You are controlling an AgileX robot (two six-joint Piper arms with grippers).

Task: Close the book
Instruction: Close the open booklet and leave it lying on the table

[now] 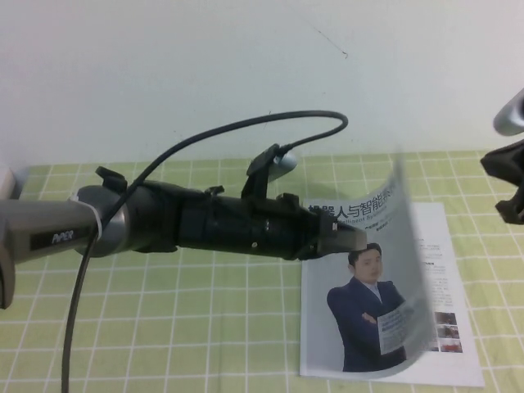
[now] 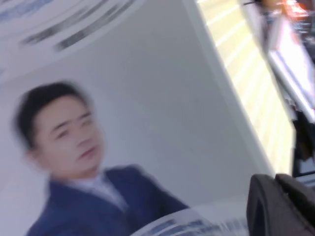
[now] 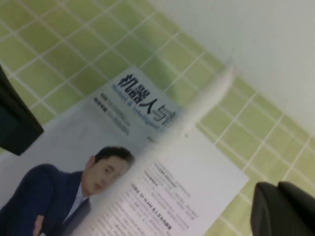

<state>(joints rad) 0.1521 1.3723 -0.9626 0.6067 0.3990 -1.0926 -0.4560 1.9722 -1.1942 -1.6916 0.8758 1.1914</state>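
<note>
The left gripper (image 1: pixel 342 239) reaches in from the left, and its tip meets the raised cover (image 1: pixel 368 303) of the book (image 1: pixel 449 270); how the jaws stand I cannot tell. The book lies on the green-checked counter (image 1: pixel 205 327) just in front of these jaws, long axis running from the near edge toward the wall, title end at the wall, spine on the left. The right gripper (image 1: pixel 503 187) hangs beyond the book's right edge, jaws closed and empty
</note>
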